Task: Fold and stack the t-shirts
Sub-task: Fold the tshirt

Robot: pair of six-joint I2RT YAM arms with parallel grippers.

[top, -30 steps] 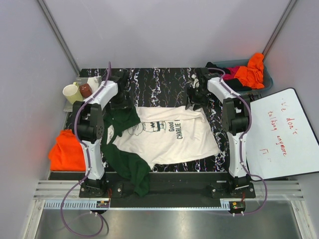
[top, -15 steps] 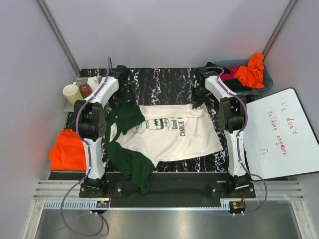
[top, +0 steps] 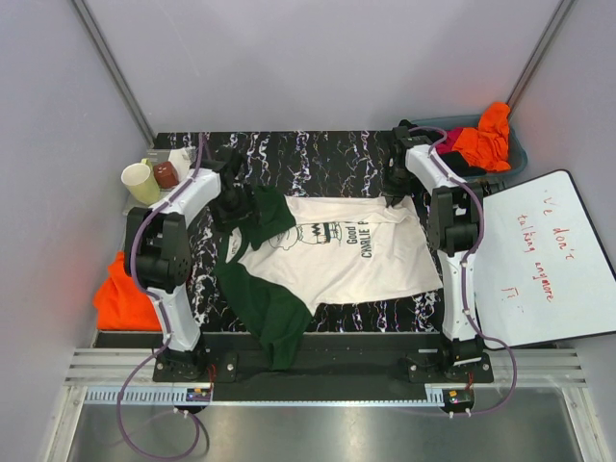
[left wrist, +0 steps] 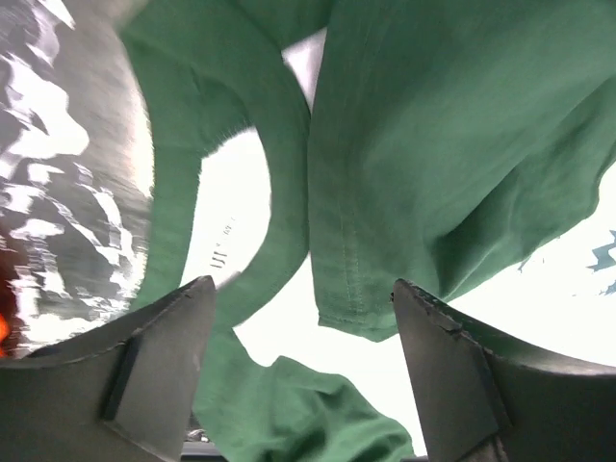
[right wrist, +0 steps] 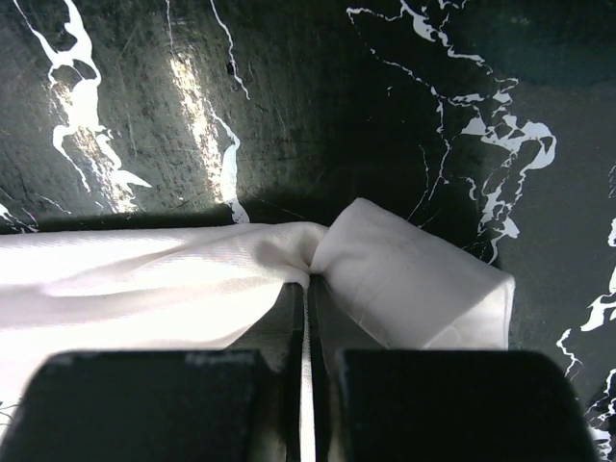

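Cream cloth t-shirt with dark green sleeves [top: 337,255] lies spread on the black marbled table [top: 318,154]. The right gripper [right wrist: 306,289] clamps its far-right corner, and its green sleeve lies beneath the left gripper [left wrist: 300,289], whose jaws are parted.

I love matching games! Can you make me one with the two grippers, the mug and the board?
Things:
1. left gripper
2. right gripper
3. mug
4. board

What goes with each:
A. has red writing on it
B. open, over the green sleeve
C. shut on the shirt
D. in the far left corner

Pairs: 1-B, 2-C, 3-D, 4-A
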